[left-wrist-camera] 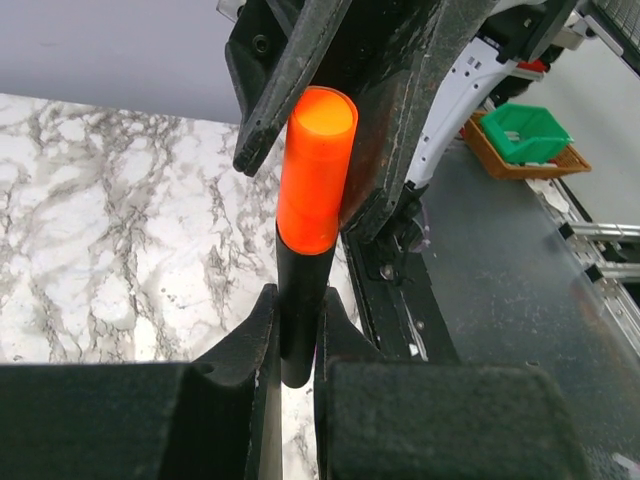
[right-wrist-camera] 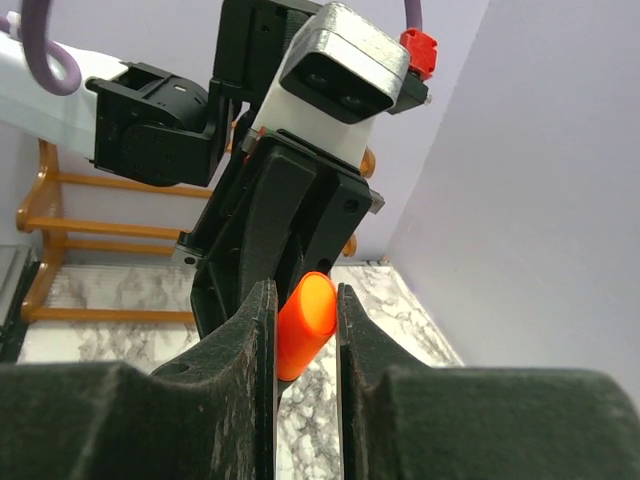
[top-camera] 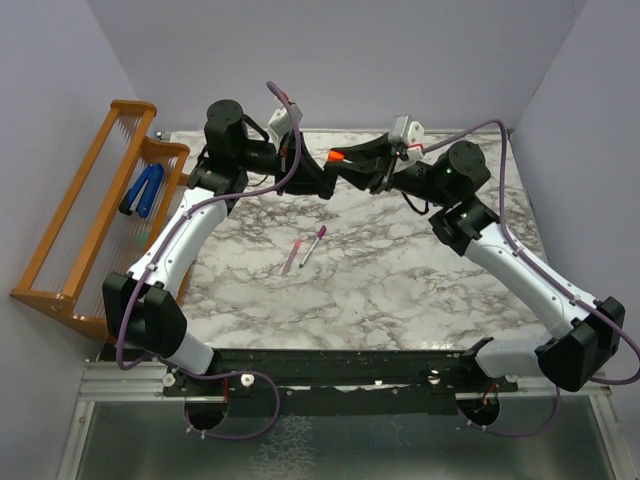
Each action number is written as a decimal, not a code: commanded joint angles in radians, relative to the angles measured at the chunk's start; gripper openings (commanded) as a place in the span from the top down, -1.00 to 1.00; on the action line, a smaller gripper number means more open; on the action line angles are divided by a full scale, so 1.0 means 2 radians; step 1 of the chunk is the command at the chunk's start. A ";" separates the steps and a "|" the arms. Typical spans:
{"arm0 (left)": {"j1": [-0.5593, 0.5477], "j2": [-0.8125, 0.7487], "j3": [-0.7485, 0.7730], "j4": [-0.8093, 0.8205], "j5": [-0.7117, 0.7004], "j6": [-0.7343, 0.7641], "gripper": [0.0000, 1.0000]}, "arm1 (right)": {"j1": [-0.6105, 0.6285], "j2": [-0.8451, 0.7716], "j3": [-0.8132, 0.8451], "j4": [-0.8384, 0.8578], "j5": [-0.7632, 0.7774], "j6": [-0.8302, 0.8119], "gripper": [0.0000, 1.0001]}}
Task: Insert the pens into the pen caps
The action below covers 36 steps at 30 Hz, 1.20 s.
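At the left wrist the marker's [left-wrist-camera: 301, 305] near end is buried between the 2 fingers [left-wrist-camera: 240, 345]. From above, the left gripper [top-camera: 328, 166] and right gripper [top-camera: 351, 161] hide its body; only the orange cap [top-camera: 338, 158] shows. The pink pen [top-camera: 290, 258] and white pen [top-camera: 311, 246] are too small to tell if capped.

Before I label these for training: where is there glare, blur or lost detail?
Top external: marble table evenly lit, no glare. Left wrist: orange cap sharp, its end face washed out. Right wrist: the right tool is dark, grainy and soft up close.
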<state>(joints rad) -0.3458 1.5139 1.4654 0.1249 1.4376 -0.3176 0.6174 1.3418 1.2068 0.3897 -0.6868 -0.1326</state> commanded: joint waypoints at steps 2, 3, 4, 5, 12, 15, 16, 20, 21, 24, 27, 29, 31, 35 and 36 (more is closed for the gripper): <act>-0.030 -0.144 -0.022 0.171 -0.067 -0.048 1.00 | 0.040 0.090 -0.034 -0.476 -0.009 -0.004 0.98; -0.030 -0.153 -0.055 0.171 -0.072 -0.047 1.00 | 0.040 0.083 -0.014 -0.475 0.016 0.002 0.98; -0.030 -0.164 -0.087 0.171 -0.078 -0.046 1.00 | 0.038 0.075 0.005 -0.472 0.038 0.009 0.98; -0.030 -0.173 -0.120 0.171 -0.085 -0.044 1.00 | 0.036 0.071 0.023 -0.466 0.052 0.012 0.99; -0.029 -0.210 -0.267 0.154 -0.123 -0.040 1.00 | 0.033 0.095 0.139 -0.496 0.043 -0.002 0.47; -0.029 -0.215 -0.319 0.146 -0.143 -0.042 1.00 | 0.034 0.096 0.145 -0.477 0.054 -0.002 0.18; -0.029 -0.214 -0.336 0.144 -0.151 -0.044 1.00 | 0.034 0.095 0.147 -0.468 0.066 0.001 0.11; -0.029 -0.210 -0.381 0.071 -0.205 -0.027 1.00 | 0.029 0.086 0.155 -0.405 0.142 0.015 -0.14; -0.030 -0.209 -0.383 0.040 -0.225 -0.013 1.00 | 0.026 0.082 0.158 -0.388 0.160 0.017 -0.24; -0.030 -0.204 -0.384 -0.021 -0.258 0.018 1.00 | 0.015 0.078 0.176 -0.342 0.199 0.026 -0.43; -0.031 -0.199 -0.375 -0.085 -0.300 0.051 1.00 | 0.008 0.074 0.194 -0.307 0.243 0.029 -0.44; -0.030 -0.193 -0.357 -0.140 -0.347 0.081 1.00 | 0.005 0.067 0.195 -0.301 0.266 0.030 -0.47; -0.030 -0.179 -0.328 -0.198 -0.413 0.109 1.00 | 0.005 0.056 0.179 -0.303 0.287 0.032 -0.52; -0.030 -0.115 -0.252 -0.298 -0.558 0.135 1.00 | 0.005 0.015 0.106 -0.317 0.313 0.041 -0.53; -0.030 -0.097 -0.242 -0.307 -0.585 0.128 1.00 | 0.005 0.000 0.080 -0.318 0.319 0.048 -0.53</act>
<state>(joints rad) -0.4057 1.2133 0.8593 -0.2646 0.6174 -0.1360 0.6216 1.4345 1.5101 -0.2356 -0.1593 -0.0708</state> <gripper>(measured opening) 0.085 0.765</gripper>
